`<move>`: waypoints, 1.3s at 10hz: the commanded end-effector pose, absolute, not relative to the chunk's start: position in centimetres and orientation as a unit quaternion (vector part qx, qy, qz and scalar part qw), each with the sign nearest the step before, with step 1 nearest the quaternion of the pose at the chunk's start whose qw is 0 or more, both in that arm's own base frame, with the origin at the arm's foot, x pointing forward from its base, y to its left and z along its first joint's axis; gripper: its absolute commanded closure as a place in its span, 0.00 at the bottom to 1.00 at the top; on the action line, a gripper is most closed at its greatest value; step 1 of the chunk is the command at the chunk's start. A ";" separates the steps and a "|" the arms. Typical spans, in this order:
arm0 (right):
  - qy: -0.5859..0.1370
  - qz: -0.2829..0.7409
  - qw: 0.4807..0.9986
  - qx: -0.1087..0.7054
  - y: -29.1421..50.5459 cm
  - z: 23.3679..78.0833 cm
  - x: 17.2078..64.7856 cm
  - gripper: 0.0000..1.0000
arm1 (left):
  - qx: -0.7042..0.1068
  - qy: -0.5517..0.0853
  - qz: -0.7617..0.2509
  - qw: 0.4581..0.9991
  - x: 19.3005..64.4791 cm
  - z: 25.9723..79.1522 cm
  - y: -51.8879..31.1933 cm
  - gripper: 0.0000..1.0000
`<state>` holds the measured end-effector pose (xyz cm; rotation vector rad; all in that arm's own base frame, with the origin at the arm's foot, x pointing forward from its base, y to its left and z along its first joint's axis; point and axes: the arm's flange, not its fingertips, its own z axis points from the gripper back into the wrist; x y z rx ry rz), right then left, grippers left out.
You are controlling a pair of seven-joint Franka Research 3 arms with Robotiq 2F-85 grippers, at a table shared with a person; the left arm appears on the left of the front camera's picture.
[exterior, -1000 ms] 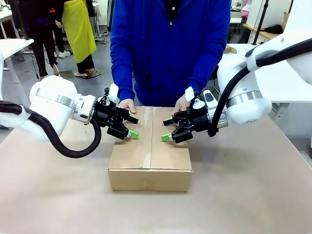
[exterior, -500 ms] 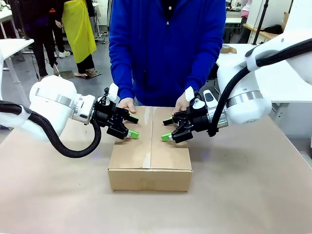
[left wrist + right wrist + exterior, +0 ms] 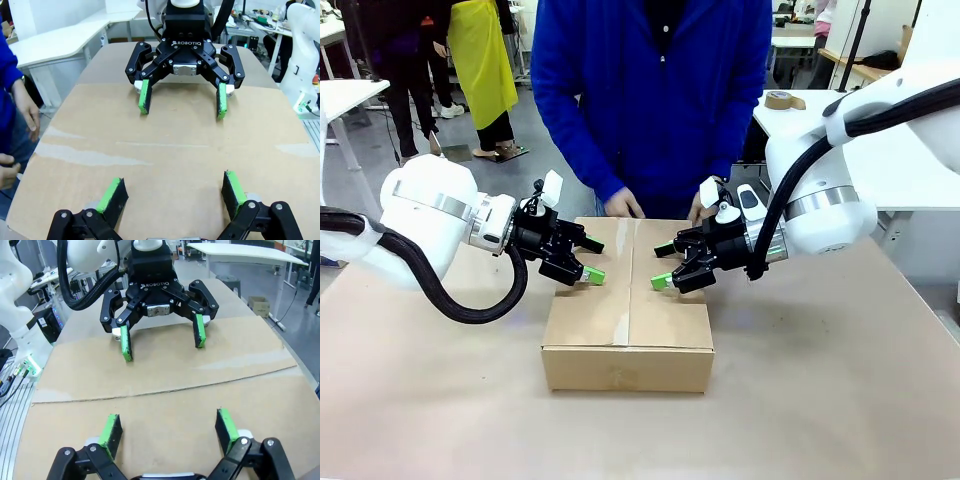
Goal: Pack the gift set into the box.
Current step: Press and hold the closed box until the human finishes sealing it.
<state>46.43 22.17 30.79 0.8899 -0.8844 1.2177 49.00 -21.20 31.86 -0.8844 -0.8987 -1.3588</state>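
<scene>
Left gripper, right gripper hovering face to face, jaws spread wide, gripping nothing. Closed cardboard box lying just under both jaws. Person's hands hanging beyond jaws, near far box edge.

— Legible print, listed?
— Item 1: "ROBOTIQ", white, on the right gripper body, above the box.
Item 2: same word, left gripper body, above the box.

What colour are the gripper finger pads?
Bright green, clearest on the left gripper pads in the left wrist view.
</scene>
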 end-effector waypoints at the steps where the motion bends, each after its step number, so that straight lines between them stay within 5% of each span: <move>1: -0.388 0.538 0.646 0.378 22.4 30.7 46.3 0.00 | -0.387 -0.384 -0.587 0.599 48.7 31.5 -21.3 0.00; 13: -0.388 0.538 0.646 0.378 22.4 30.7 46.3 0.00 | -0.387 -0.384 -0.587 0.599 48.7 31.5 -21.3 0.00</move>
